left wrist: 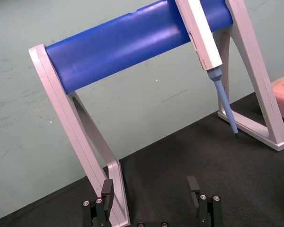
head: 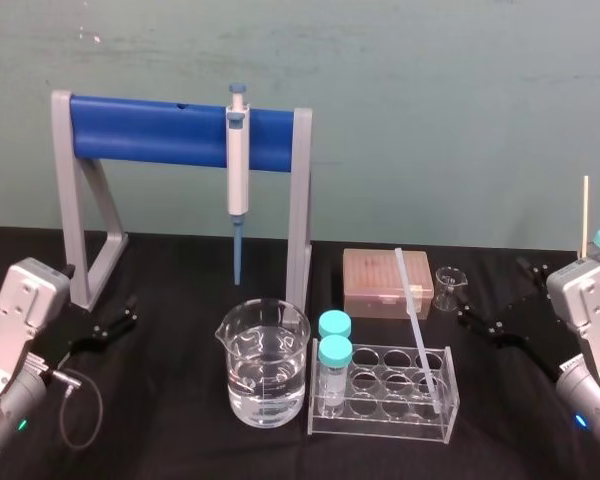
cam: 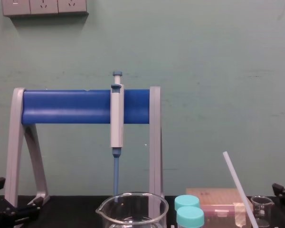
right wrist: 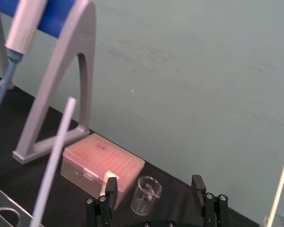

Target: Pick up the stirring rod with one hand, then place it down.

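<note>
Right of the clear plastic tube rack (head: 380,425), my right gripper (head: 495,298) hangs low over the black tabletop (head: 180,450), its fingers spread wide with nothing between them. Through its wrist camera I see the two black fingers (right wrist: 111,185) framing a small empty glass beaker (right wrist: 146,195) that stands behind the rack's right end, just beside a pink lidded tip box (right wrist: 104,163). The long translucent-white stirring rod (head: 416,322) stands in a right-hand well of the rack, leaning so that its top tips back toward the tip box, and neither gripper touches it. Two clear vials with teal caps (head: 334,352) sit in the rack's left end. Just left of the rack stands a large glass beaker holding clear liquid (head: 264,365). Behind the rack rises a grey stand with a blue crossbar (head: 150,130), from which a grey pipette with a blue tip (head: 238,170) hangs. My left gripper (head: 120,322) idles well left of the rack, beyond the large beaker, its fingers likewise parted and empty
</note>
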`<state>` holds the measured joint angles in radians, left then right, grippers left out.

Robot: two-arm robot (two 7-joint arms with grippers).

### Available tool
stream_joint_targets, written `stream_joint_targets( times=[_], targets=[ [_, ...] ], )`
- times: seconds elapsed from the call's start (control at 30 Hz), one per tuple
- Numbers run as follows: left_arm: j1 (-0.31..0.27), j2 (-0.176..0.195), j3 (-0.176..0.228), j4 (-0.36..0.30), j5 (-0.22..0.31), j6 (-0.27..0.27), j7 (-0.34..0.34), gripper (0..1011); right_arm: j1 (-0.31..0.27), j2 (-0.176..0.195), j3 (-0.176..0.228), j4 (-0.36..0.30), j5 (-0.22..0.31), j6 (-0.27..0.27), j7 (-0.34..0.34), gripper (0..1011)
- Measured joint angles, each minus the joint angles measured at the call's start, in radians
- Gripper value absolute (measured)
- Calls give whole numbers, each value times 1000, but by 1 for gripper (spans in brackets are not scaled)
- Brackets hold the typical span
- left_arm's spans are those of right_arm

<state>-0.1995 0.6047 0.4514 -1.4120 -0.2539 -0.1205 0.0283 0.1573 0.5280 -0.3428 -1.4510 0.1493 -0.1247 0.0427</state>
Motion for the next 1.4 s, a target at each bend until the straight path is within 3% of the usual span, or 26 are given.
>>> stream_joint_targets(
  times=[0.4, 0.83, 1.1, 1.4],
  targets=[
    [0, 0, 0, 0, 0, 0, 0, 1001, -48, 1, 18, -96, -37, -44, 23, 1000],
    [0, 0, 0, 0, 0, 0, 0, 1000, -41, -21, 21, -101, -43, -107, 90, 1000],
    [0, 0, 0, 0, 0, 0, 0, 1000, 1, -56, 20, -62, 3, -136, 171, 1000],
    [0, 0, 0, 0, 0, 0, 0, 1000, 26, -86, 32, -33, 69, -116, 248, 1000]
  ],
)
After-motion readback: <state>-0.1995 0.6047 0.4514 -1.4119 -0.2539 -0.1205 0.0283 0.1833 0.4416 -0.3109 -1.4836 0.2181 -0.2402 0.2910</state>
